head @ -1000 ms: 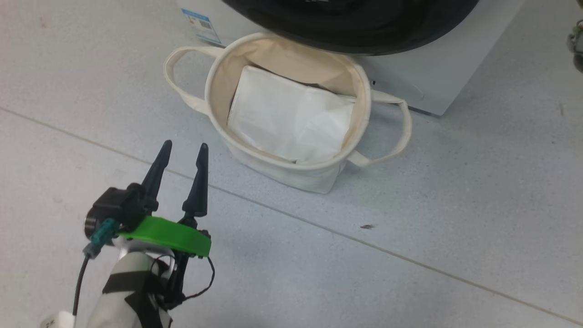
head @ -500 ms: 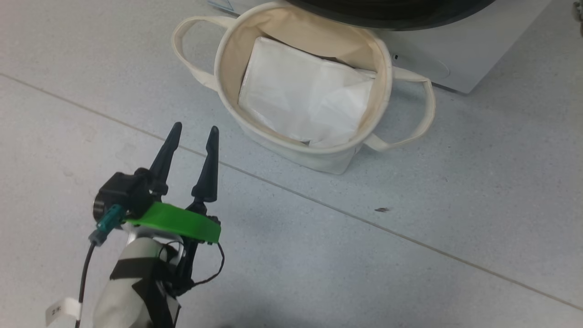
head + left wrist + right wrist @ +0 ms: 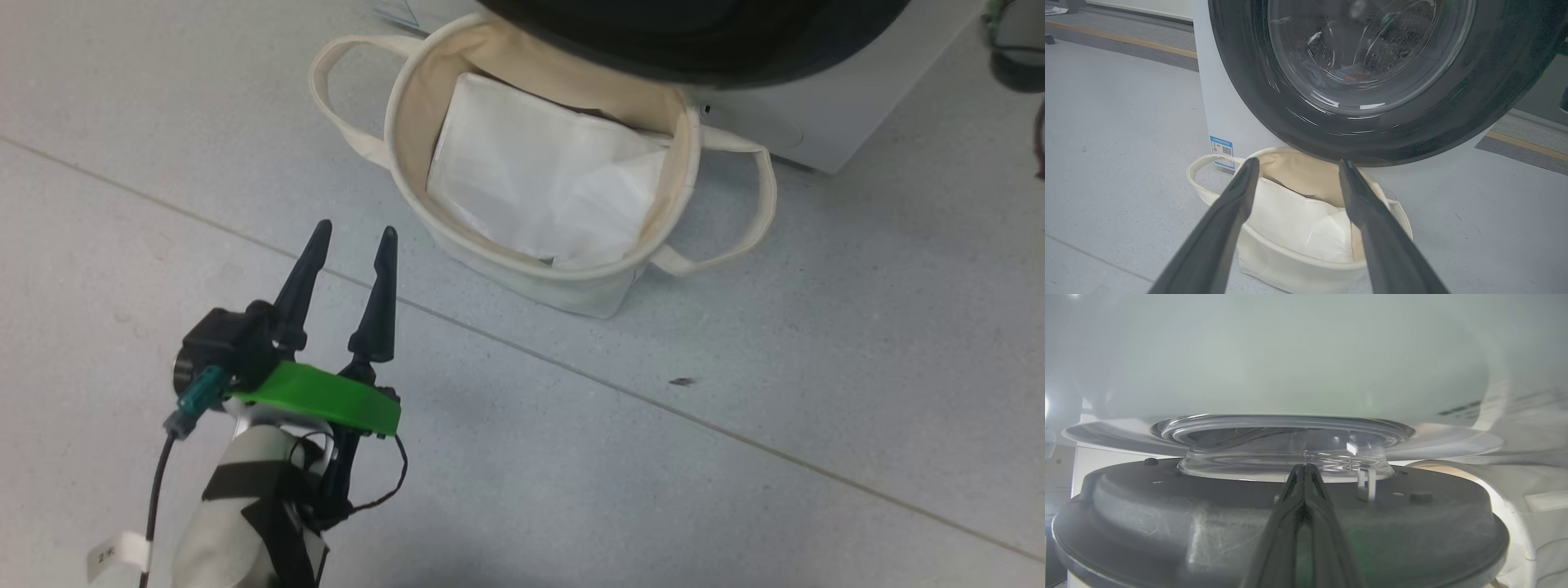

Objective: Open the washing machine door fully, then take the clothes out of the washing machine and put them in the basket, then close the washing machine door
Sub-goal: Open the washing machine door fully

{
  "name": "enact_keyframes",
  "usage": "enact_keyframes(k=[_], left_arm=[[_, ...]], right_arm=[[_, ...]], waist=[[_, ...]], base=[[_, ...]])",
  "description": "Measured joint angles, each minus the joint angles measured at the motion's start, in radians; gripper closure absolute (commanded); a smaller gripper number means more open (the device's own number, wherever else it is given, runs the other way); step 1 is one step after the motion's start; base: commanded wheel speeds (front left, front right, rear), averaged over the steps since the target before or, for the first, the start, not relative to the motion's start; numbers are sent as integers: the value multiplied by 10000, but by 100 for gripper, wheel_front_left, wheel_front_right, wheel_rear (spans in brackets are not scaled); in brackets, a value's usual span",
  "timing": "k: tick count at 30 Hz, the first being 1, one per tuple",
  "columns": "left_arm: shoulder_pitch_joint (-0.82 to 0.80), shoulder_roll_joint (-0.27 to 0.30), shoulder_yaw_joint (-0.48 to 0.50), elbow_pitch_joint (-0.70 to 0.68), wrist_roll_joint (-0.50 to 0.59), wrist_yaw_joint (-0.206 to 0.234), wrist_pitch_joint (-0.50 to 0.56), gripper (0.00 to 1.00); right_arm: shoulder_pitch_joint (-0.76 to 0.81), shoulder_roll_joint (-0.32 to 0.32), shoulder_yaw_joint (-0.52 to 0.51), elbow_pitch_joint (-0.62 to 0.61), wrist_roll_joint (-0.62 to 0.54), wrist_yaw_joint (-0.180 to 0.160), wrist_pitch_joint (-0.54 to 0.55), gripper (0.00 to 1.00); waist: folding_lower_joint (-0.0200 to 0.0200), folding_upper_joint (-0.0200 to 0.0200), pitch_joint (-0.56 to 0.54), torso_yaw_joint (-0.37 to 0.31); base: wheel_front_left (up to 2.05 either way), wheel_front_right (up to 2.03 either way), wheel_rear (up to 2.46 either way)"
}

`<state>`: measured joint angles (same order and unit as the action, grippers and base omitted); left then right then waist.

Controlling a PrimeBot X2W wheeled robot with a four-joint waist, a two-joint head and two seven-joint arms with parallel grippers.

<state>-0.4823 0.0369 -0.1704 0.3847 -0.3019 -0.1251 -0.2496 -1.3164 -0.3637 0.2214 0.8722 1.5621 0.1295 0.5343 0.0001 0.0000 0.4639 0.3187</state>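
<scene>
left gripper released, fingers spread, empty, above the floor. basket at its 1 o'clock, well apart, white sheet inside. door ajar off the washer, overhanging the basket rim at 12 o'clock. right gripper clenched, tips together, nothing seen between them, in the gap behind the door. clothes seen through the door glass, in the drum.

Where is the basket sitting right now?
Head view, upper centre: the basket stands on the floor before the washing machine, its far rim under the washing machine door, ahead of the left end effector.
</scene>
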Motion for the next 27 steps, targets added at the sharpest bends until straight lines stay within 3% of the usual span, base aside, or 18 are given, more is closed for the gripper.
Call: enact_keyframes(k=[17, 27], left_arm=[[860, 267, 90, 420, 272, 2, 0, 0], [1466, 476, 102, 516, 360, 2, 0, 0]], right_arm=[[3249, 1645, 1565, -1941, 48, 0, 1212, 100], [4437, 2729, 2199, -2134, 171, 0, 729, 100]], waist=[[0, 0, -1668, -305], [-1, 0, -2756, -188]], base=[[0, 0, 0], [0, 0, 0]])
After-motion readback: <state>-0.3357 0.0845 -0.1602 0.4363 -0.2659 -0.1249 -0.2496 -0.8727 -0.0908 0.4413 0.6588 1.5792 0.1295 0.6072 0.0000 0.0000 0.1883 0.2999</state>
